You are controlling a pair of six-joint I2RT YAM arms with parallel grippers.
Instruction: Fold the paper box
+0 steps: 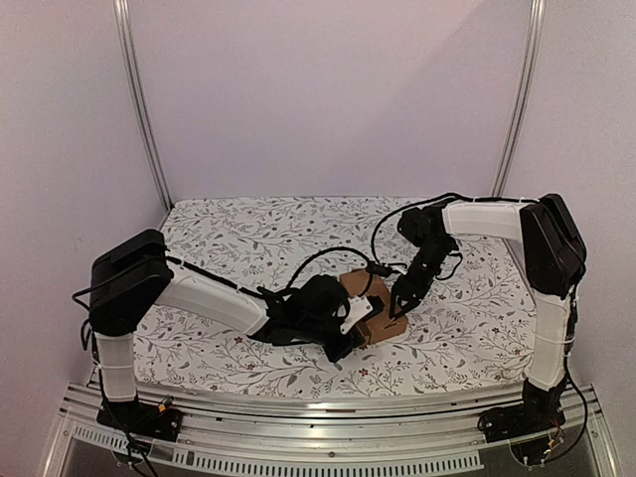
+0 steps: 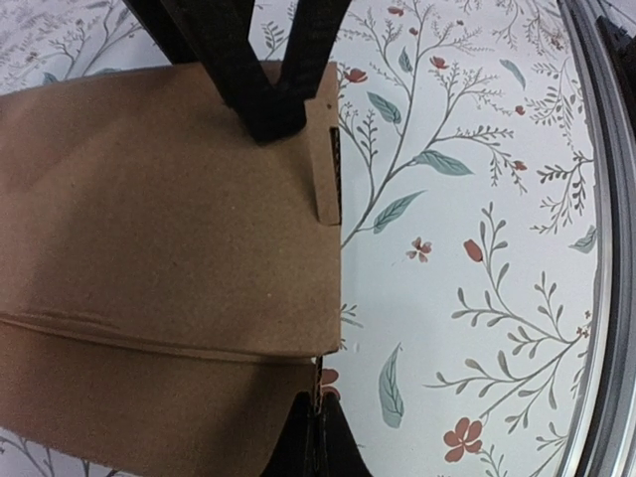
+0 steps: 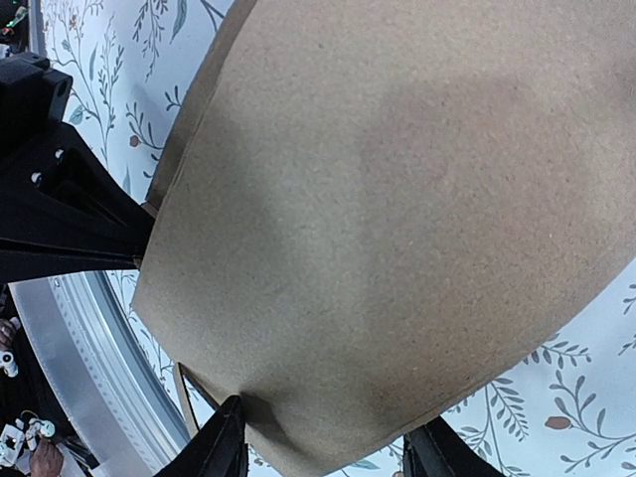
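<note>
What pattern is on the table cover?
White cover printed with thin branches, grey-green leaves and small red flowers; clearest in the left wrist view.

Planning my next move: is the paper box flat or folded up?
Folded up: the paper box shows as a compact block, panels creased. Whether fully closed, cannot tell.

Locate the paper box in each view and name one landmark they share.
Top external: paper box just below and right of centre.
Left wrist: paper box fills the left half.
Right wrist: paper box fills most of the frame.
Shared landmark: the floral tablecloth under it.
</note>
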